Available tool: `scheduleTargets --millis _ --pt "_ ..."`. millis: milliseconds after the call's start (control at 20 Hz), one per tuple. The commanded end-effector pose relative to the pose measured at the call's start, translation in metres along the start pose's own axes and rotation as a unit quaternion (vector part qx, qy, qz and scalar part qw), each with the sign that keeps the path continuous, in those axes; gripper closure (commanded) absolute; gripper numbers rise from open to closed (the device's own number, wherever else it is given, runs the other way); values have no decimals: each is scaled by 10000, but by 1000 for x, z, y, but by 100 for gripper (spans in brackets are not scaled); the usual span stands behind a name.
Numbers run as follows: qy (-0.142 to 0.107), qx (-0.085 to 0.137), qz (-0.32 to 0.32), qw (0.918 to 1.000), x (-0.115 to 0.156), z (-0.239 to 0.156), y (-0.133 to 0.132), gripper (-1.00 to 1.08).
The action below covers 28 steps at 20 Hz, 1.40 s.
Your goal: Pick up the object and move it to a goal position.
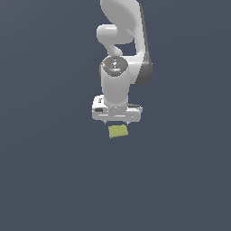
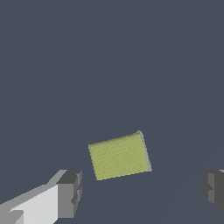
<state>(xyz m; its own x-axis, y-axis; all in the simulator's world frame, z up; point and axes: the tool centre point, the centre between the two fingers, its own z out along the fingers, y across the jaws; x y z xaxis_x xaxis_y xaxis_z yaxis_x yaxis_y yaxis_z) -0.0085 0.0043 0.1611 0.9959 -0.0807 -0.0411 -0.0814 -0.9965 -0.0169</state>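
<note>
The object [image 1: 118, 131] is a small flat yellow-green square block lying on the dark grey floor, just below the white arm's hand in the exterior view. In the wrist view the object [image 2: 119, 156] lies flat and slightly rotated, with a faintly textured top. My gripper [image 1: 116, 122] hangs above it, a little behind, with its jaws spread wide. Both dark fingertips [image 2: 70, 194] show in the wrist view, one on each side, and the gripper [image 2: 142, 190] is open with nothing between them. The block is narrower than the gap and touches neither finger.
A uniform dark grey floor [image 1: 54, 180] surrounds the block on all sides. The white arm [image 1: 119, 54] rises behind the hand towards the top of the exterior view. No other objects or marker are in view.
</note>
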Motion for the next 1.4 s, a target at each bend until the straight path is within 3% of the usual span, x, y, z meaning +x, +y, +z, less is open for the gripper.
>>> scheduleTargets --millis 0,350,650,1000,1350 --pt "2 6 181 9998 -1 3 -1 -92" --pt "13 29 944 9955 -5 17 -4 -92" --pt "25 45 1760 9844 -10 32 -7 -92" --pt "44 57 2703 9628 -16 48 -9 -92" --pt "71 61 3624 9320 -23 63 -10 -92"
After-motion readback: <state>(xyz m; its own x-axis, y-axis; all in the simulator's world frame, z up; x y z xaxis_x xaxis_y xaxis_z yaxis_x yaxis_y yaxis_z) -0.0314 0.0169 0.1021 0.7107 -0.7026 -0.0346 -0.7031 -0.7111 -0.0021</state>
